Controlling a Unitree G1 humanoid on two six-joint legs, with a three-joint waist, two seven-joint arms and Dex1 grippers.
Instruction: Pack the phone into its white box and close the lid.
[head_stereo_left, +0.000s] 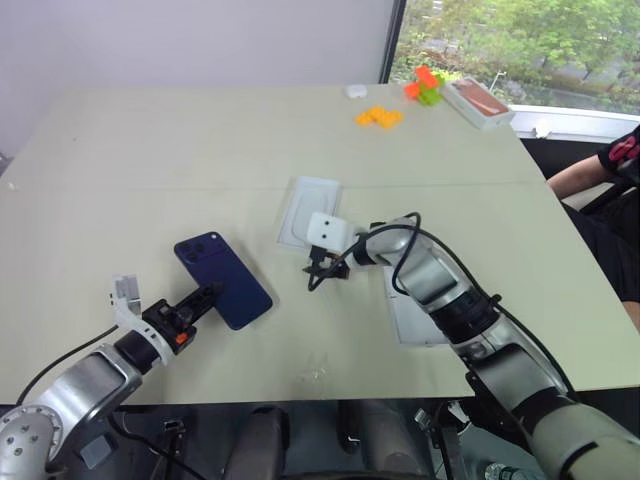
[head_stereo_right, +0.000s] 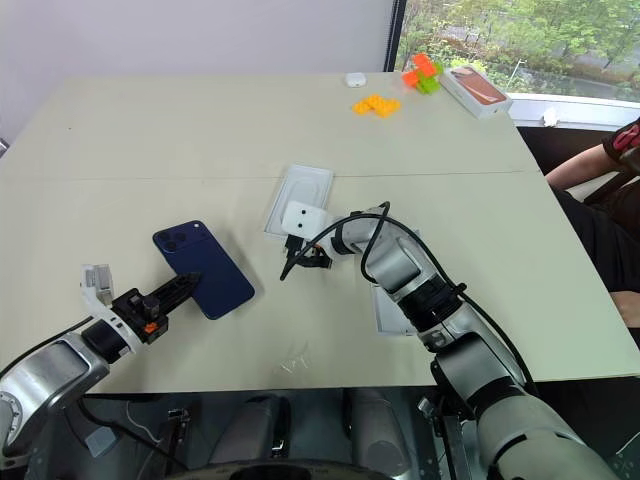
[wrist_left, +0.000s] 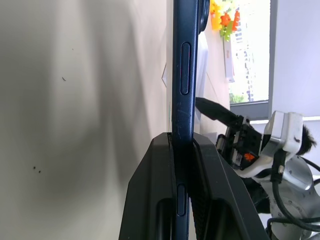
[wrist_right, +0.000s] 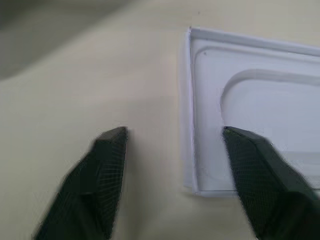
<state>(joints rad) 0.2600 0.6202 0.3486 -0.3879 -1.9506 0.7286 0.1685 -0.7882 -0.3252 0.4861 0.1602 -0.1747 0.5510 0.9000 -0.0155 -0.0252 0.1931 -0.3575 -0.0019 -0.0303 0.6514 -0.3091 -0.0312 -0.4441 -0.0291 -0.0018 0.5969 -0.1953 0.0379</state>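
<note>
My left fingers (head_stereo_left: 205, 296) pinch the phone (head_stereo_left: 222, 279) by one long edge, long axis running diagonally away from me over the table (head_stereo_left: 150, 160). My right fingers (wrist_right: 175, 137) are spread astride the near corner of the white insert (head_stereo_left: 309, 211) just ahead — beyond that, open tabletop, then a window.

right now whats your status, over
Left gripper shut on phone. Right gripper open, at corner of white insert. Nothing in the way.
</note>
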